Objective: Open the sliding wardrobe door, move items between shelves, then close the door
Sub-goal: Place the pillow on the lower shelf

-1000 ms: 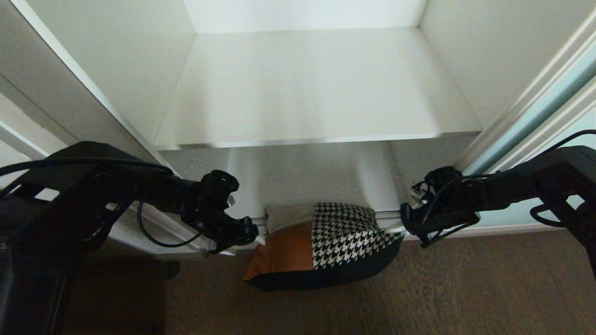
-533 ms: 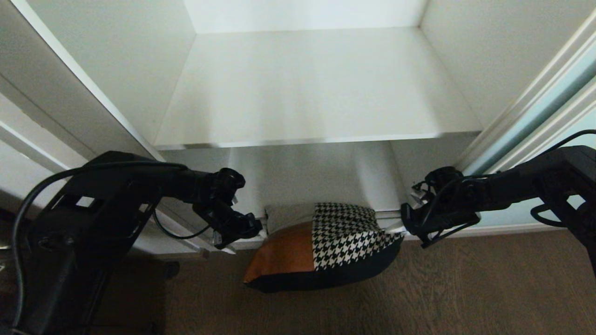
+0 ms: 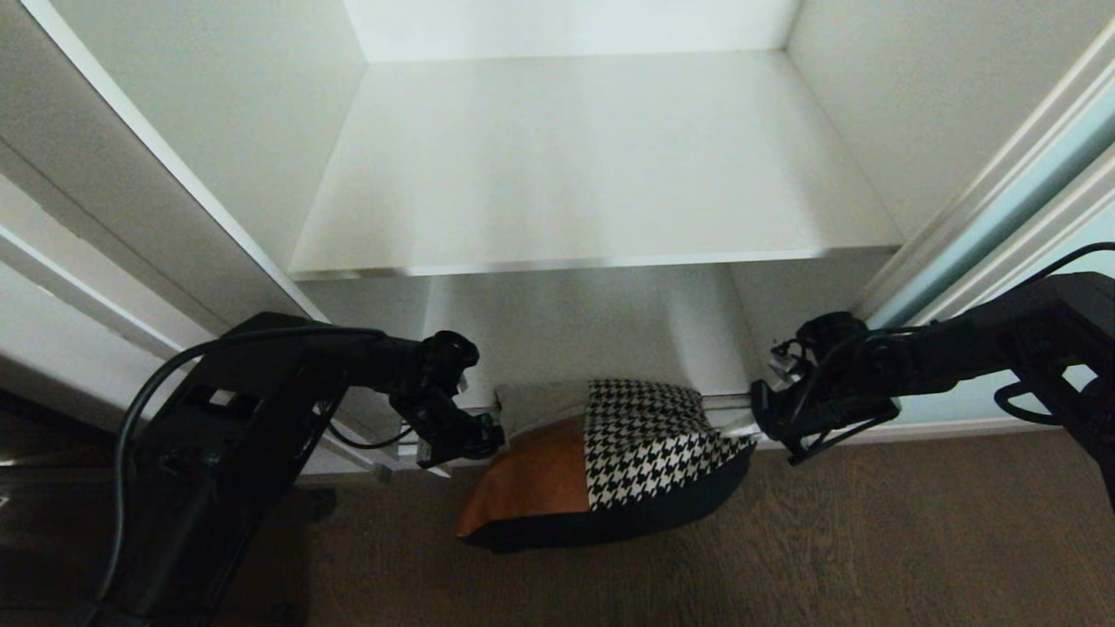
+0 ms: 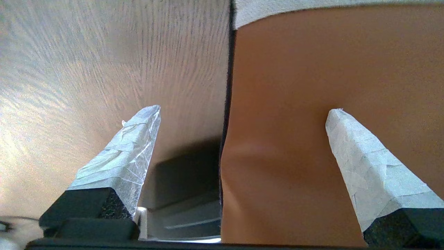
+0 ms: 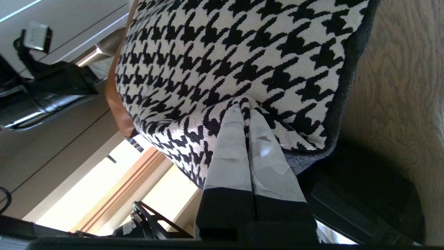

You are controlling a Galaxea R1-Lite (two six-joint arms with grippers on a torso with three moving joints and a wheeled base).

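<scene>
The cushion (image 3: 601, 466) hangs tilted over the floor (image 3: 784, 557) at the wardrobe's bottom front edge, long axis left to right, tan patch left. The right gripper (image 5: 248, 114) pinches its houndstooth corner; the left gripper (image 4: 242, 111), fingers spread wide, straddles the tan edge. The shelf (image 3: 592, 174) lies beyond, the door (image 3: 984, 218) rightward, partly cut off.

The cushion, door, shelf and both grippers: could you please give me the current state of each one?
cushion: tilted, one end on the wardrobe's bottom track, the rest over the floor.
sliding wardrobe door: slid open to the right.
shelf: bare.
left gripper: open, fingers astride the cushion's tan edge.
right gripper: shut, pinching a fold of houndstooth fabric.
</scene>
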